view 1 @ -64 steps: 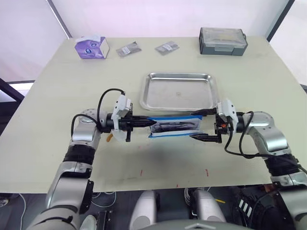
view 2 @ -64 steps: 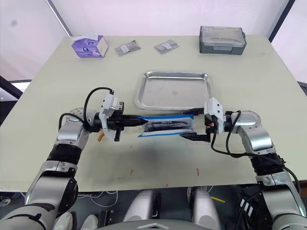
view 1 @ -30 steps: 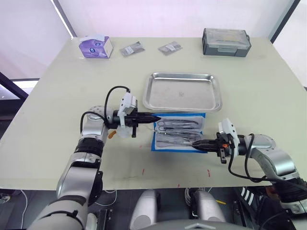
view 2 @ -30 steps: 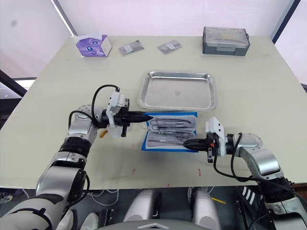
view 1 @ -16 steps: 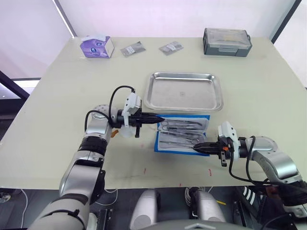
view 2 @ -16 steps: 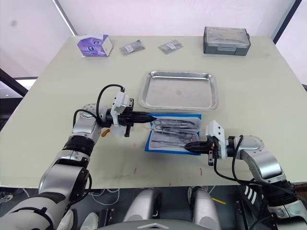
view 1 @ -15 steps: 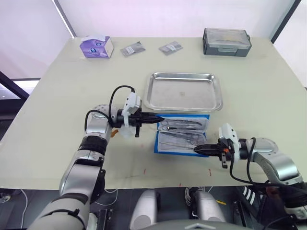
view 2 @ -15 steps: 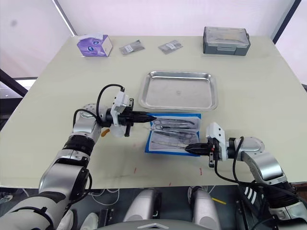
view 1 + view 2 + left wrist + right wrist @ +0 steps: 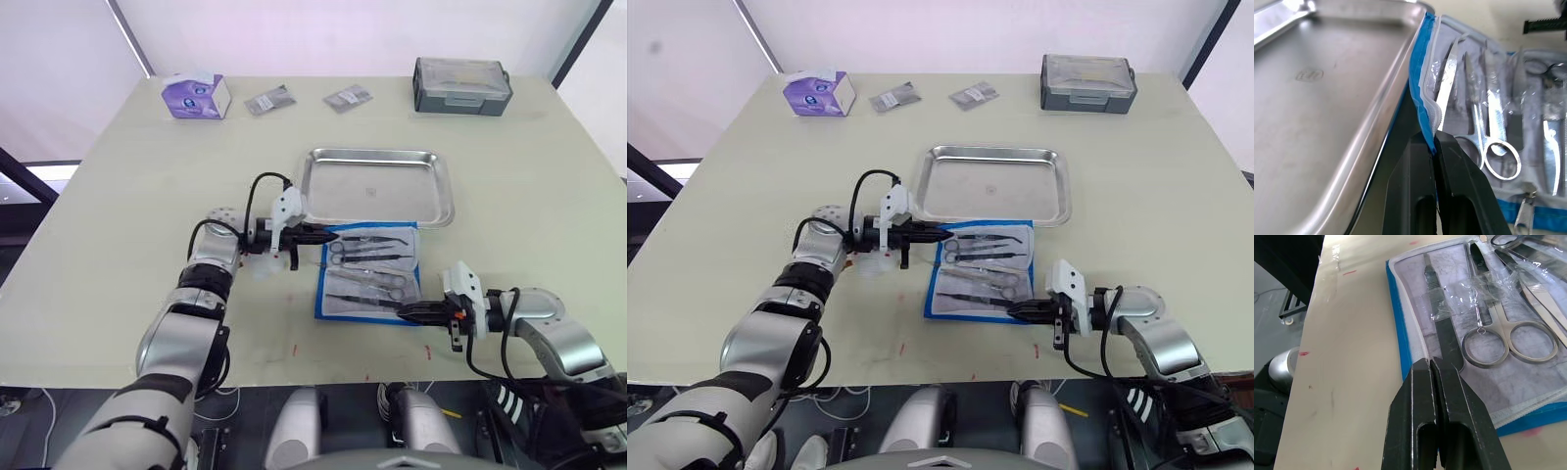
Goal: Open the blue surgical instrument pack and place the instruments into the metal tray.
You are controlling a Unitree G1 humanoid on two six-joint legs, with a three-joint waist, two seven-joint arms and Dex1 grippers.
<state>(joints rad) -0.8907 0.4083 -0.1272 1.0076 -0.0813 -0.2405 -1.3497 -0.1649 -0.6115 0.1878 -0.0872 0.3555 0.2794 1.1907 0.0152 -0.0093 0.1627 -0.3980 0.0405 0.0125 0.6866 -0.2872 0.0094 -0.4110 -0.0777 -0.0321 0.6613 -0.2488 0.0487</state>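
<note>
Both arms are reaching inward low over the desk, the left gripper [image 9: 323,236] pointing right and the right gripper [image 9: 404,311] pointing left, each with jaws pressing together.

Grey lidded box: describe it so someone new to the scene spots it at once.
Start at the metal tray in the middle of the table, then look past it to the table's far right corner. The grey lidded box sits there alone: dark, blocky and raised, unlike the two flat foil packets and the purple tissue box further left along the same far edge.
</note>
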